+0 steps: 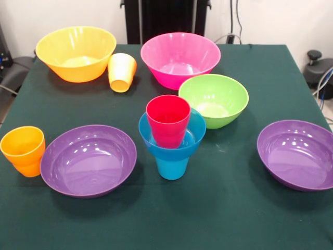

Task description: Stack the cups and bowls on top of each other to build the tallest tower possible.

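Note:
At the table's middle stands the tower: a blue cup (172, 165) carries a small blue bowl (195, 136), and a red cup (168, 121) stands upright in that bowl. The lime green bowl (214, 100) sits on the cloth just behind and to the right, apart from the stack. A yellow cup (122, 72) lies tilted between the orange-yellow bowl (76, 52) and the pink bowl (180, 59) at the back. An orange cup (23, 150) stands at the front left beside a purple bowl (88, 160). A second purple bowl (297, 154) sits at the right. The gripper is out of view.
A dark green cloth covers the table (171, 219). A black chair base (318, 66) stands off the table's right side, and cables hang at the back right.

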